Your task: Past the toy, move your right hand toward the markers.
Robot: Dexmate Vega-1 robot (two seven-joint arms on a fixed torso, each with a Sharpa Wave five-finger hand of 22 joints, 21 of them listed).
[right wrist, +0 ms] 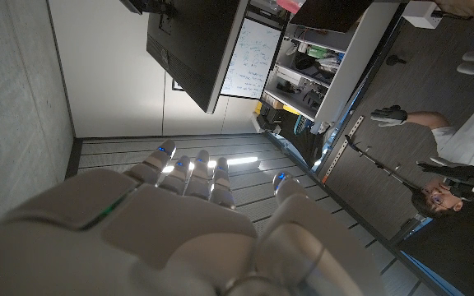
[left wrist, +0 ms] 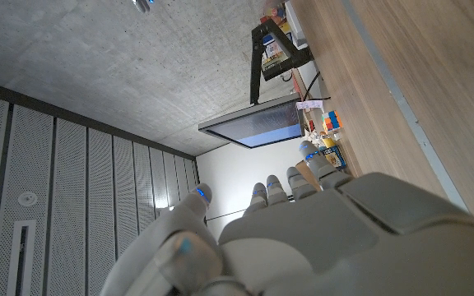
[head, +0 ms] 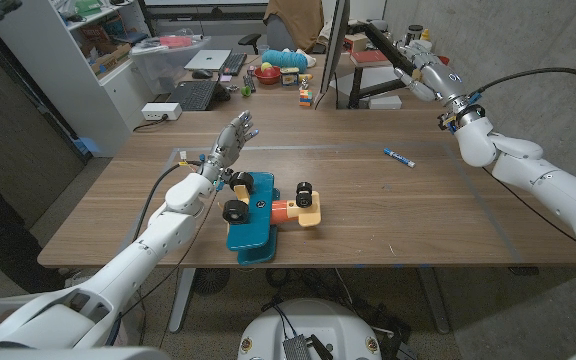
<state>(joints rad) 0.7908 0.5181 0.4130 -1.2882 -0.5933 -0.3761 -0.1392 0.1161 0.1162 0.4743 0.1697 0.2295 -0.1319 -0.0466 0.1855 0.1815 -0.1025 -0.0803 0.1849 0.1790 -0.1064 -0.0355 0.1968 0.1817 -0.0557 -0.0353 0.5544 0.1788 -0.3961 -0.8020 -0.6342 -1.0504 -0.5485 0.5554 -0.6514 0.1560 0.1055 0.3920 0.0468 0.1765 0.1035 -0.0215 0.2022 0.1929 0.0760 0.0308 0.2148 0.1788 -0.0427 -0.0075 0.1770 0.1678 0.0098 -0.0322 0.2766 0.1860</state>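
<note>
Wooden table (head: 388, 215) bearing a blue, orange and cream toy vehicle (head: 264, 212) with black wheels near its middle, and a blue marker (head: 399, 157) lying farther off to the right. The right hand (head: 418, 62) is raised over the far right edge, fingers extended and empty, well beyond the marker. The left hand (head: 226, 148) hovers just behind the toy, fingers apart and holding nothing.

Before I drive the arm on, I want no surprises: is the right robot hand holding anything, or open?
Open. The right robot hand is raised beyond the table's far edge, fingers extended and empty; the blue marker lies on the table.
</note>
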